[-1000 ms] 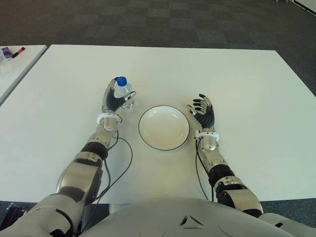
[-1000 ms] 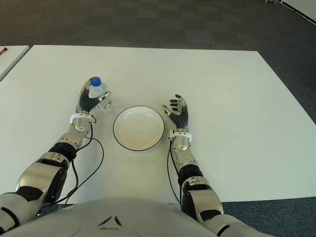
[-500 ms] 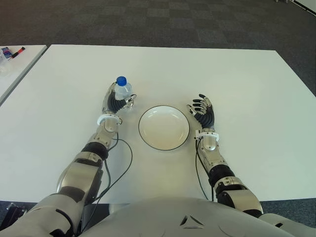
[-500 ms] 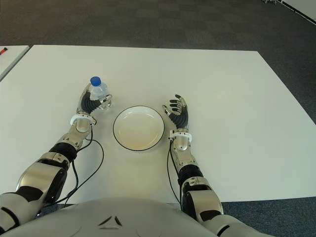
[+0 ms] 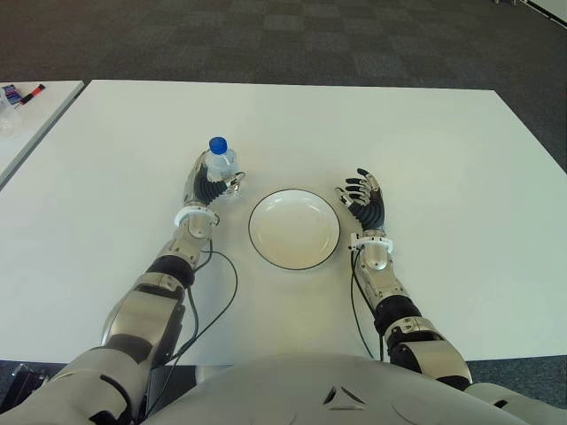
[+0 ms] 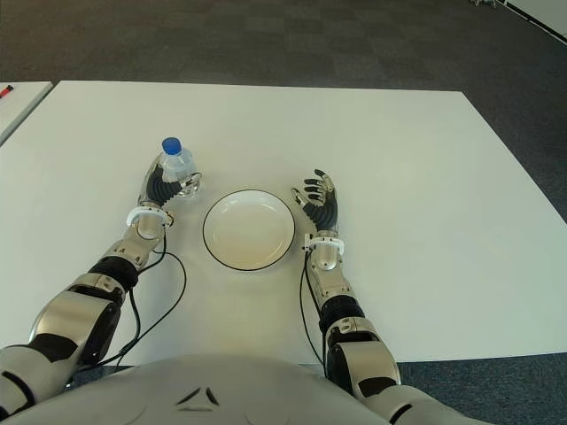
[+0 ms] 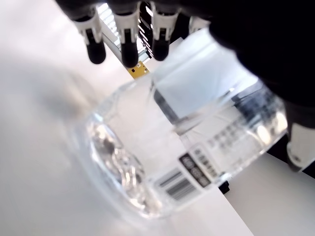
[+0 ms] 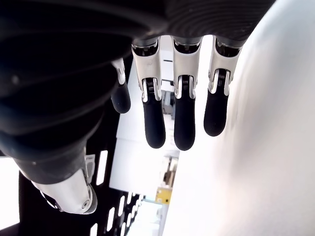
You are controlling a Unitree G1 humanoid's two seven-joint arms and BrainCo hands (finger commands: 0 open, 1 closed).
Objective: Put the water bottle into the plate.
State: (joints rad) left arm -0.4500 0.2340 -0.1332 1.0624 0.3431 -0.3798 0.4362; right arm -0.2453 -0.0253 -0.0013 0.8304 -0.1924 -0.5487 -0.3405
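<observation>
The left hand (image 5: pixel 205 188) was open round the water bottle (image 5: pixel 219 165), upright with its blue cap on top, just left of the white plate (image 5: pixel 293 228). The plate lay to its right. Beyond it, the right hand (image 5: pixel 364 202) showed fingers spread, holding nothing.

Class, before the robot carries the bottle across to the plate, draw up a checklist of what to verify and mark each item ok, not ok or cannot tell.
1. Left hand closed around the water bottle: not ok, fingers not yet closed on its body.
2. Bottle upright, blue cap on top: ok.
3. Bottle lifted off the table: not ok; the wrist view shows its base close to the surface.
4. Plate free to receive it: ok, nothing lies in it.
5. Path from bottle to plate unobstructed: ok, only bare table between them.
6. Right hand out of the way: ok, open, beside the plate's right edge, holding nothing.
</observation>
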